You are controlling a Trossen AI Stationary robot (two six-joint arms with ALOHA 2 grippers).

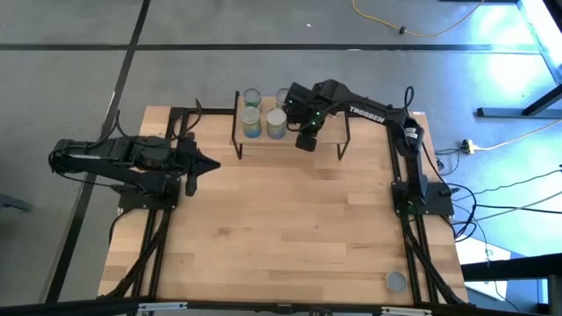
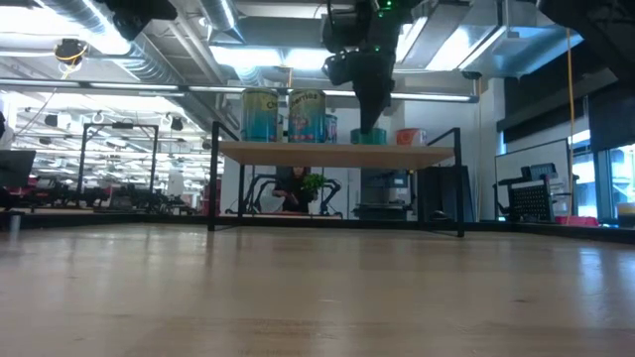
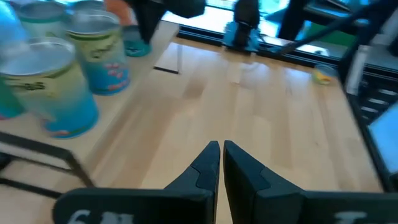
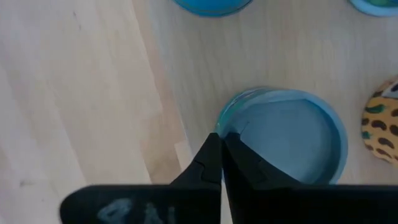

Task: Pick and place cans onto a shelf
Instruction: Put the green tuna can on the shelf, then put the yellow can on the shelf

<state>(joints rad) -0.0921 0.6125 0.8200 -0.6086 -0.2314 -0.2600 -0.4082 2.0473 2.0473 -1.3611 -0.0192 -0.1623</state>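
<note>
The shelf (image 1: 329, 132) stands at the table's far edge, its light board (image 2: 337, 154) on black legs. Two tall teal-labelled cans (image 2: 260, 114) (image 2: 307, 114) stand on its left part, with others behind them. My right gripper (image 4: 221, 143) reaches down over the shelf's near edge onto a short teal can (image 4: 292, 140) with a grey top, which stands on the board (image 2: 369, 136). My left gripper (image 3: 221, 152) is shut and empty over the table, left of the shelf (image 1: 211, 164). My right gripper has its nearly closed fingers on the short can's top rim (image 4: 225, 127), at the side nearest the shelf's near edge. It comes from above, pointing down. One fingertip seems to be outside the rim and one inside. The can stands upright on the shelf board.
One more can (image 1: 396, 281) stands at the table's near right corner. An orange-patterned can (image 4: 382, 124) stands close beside the short can on the shelf. The shelf's black legs (image 3: 43, 158) stand near my left gripper. The middle of the tabletop (image 1: 281, 219) is bare wood.
</note>
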